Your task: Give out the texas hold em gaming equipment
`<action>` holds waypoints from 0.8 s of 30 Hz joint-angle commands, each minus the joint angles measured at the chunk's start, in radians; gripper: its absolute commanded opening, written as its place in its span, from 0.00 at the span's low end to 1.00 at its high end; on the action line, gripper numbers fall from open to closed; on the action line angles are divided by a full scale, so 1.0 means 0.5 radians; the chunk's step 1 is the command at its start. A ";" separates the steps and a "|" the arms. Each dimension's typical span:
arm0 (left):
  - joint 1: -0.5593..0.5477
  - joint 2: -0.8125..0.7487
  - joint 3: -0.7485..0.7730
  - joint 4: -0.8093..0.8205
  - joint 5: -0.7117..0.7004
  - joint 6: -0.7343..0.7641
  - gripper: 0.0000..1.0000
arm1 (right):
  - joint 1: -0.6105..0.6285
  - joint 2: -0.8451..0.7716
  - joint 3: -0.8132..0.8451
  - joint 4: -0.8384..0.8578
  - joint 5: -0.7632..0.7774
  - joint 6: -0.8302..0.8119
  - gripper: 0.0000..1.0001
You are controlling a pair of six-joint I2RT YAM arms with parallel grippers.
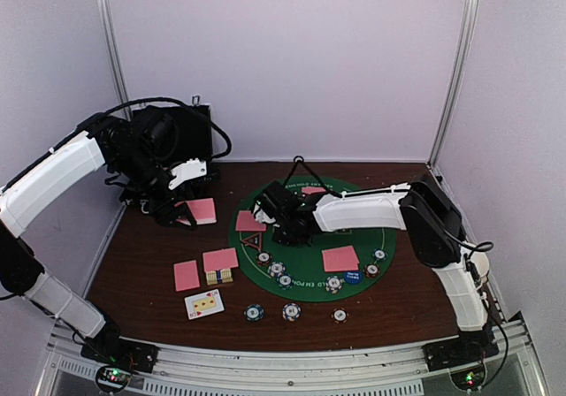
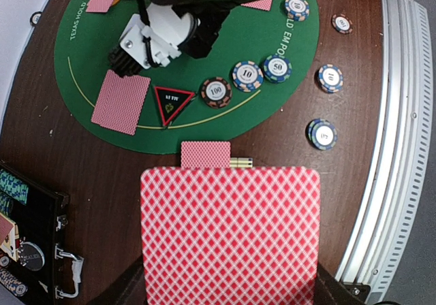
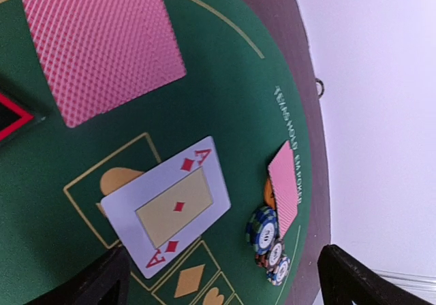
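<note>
My left gripper (image 1: 184, 212) hangs over the table's left side, holding a pink-backed playing card (image 2: 230, 237) that hides its jaws. My right gripper (image 3: 225, 284) hovers low over the green mat (image 1: 309, 285), its fingers (image 3: 102, 281) wide apart and holding nothing. The ace of diamonds (image 3: 167, 206) lies face up on the mat just ahead of them. On the mat are also face-down cards (image 3: 102, 43), a row of striped chips (image 2: 246, 75) and the red-black triangle marker (image 2: 170, 103). More chips (image 1: 291, 310) lie near the front edge.
The black hinged case (image 1: 186, 135) stands open at the back left. Face-down cards (image 1: 187, 275) and a face-up card (image 1: 203, 304) lie left of the mat, one card on a small stack (image 1: 220, 268). A metal rail (image 1: 283, 361) runs along the near edge.
</note>
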 commanded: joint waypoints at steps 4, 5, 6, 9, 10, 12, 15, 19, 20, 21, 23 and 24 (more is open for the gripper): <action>0.014 -0.043 0.064 0.011 0.026 0.023 0.00 | 0.005 -0.287 0.060 0.213 0.536 0.462 1.00; 0.014 -0.044 0.064 0.014 0.029 0.023 0.00 | 0.004 -0.312 0.101 0.180 0.581 0.536 1.00; 0.014 -0.046 0.064 0.014 0.030 0.023 0.00 | 0.004 -0.340 0.129 0.129 0.615 0.632 0.99; 0.014 -0.050 0.059 0.012 0.032 0.020 0.00 | -0.001 -0.481 0.082 0.033 0.582 0.893 0.99; 0.014 -0.048 0.056 0.016 0.032 0.020 0.00 | -0.015 -0.556 0.041 0.007 0.477 0.991 1.00; 0.014 -0.049 0.050 0.017 0.029 0.021 0.00 | -0.069 -0.705 -0.036 -0.069 0.211 1.265 1.00; 0.014 -0.056 0.032 0.029 0.020 0.025 0.00 | -0.169 -0.954 -0.214 -0.087 -0.266 1.681 0.99; 0.014 -0.082 -0.008 0.081 0.018 0.045 0.00 | -0.294 -1.151 -0.429 0.049 -1.206 2.142 1.00; 0.014 -0.084 -0.012 0.091 0.017 0.049 0.00 | -0.296 -1.167 -0.467 0.102 -1.406 2.237 0.99; 0.014 -0.079 -0.013 0.098 0.018 0.050 0.00 | -0.298 -1.169 -0.500 0.185 -1.660 2.341 0.98; 0.014 -0.073 -0.007 0.103 0.028 0.049 0.00 | -0.296 -1.136 -0.563 0.341 -2.006 2.593 0.98; 0.014 -0.068 -0.004 0.103 0.035 0.049 0.00 | -0.292 -1.109 -0.594 0.430 -2.161 2.730 0.97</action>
